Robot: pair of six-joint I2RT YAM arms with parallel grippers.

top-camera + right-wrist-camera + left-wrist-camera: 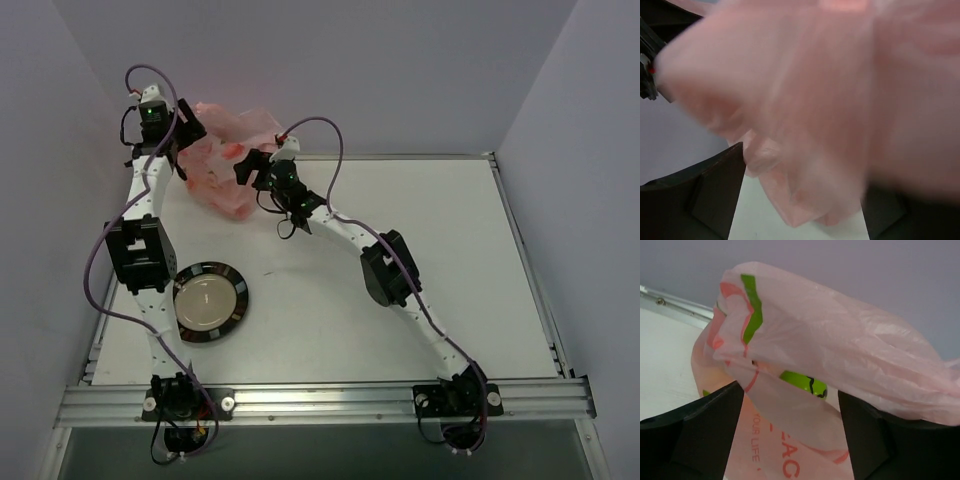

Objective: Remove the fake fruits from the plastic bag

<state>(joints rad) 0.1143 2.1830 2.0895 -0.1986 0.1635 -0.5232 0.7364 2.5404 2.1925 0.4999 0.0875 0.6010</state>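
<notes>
The left end effector (789, 390) is open, its fingers wide apart with film of the bag (840, 335) between them but not pinched. The right end effector (802, 165) is open too, pressed close to the pink film (only a blur in its own view). The bag sits at the upper left of the desk (420, 220). A green fruit (802, 382) shows inside it. No fruit lies outside, so I judge the emptying barely begun.

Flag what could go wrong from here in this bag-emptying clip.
1. Pink film of the plastic bag fills the blurred right wrist view, so the right claw may pinch only film.
2. The lime-green fruit sits wrapped in folds just ahead of the left claw; closing there could trap film with it.
</notes>
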